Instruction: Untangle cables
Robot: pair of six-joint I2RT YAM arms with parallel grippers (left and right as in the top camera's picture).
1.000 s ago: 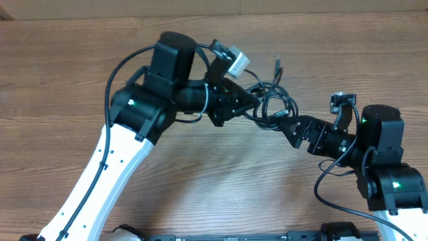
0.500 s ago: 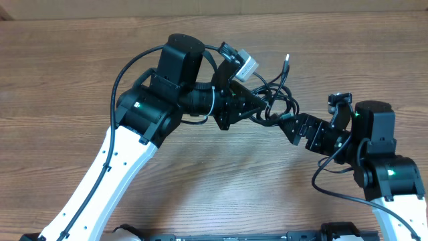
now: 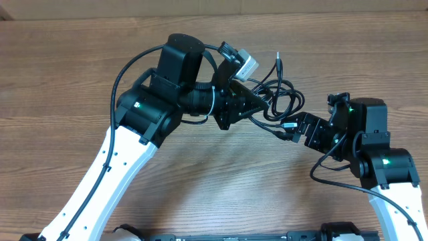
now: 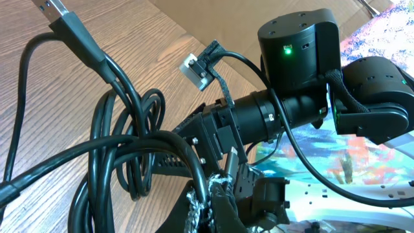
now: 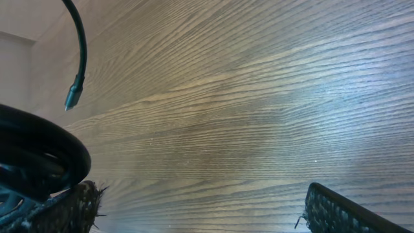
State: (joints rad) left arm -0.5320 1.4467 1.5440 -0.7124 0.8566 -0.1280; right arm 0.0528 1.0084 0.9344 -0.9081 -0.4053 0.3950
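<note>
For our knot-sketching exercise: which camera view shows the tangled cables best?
Left wrist: the cables fill the left half of the frame, loops and a plug clear. Overhead shows the cables whole but small. Right wrist catches only a loop's edge and one plug.

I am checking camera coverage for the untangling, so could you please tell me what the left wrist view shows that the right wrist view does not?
Only the left wrist view shows the left gripper shut on the cables and the right arm with its green light. The right wrist view shows the right gripper, open, its fingers wide apart over bare table. Both show the cables, a plug end and the wooden table.
</note>
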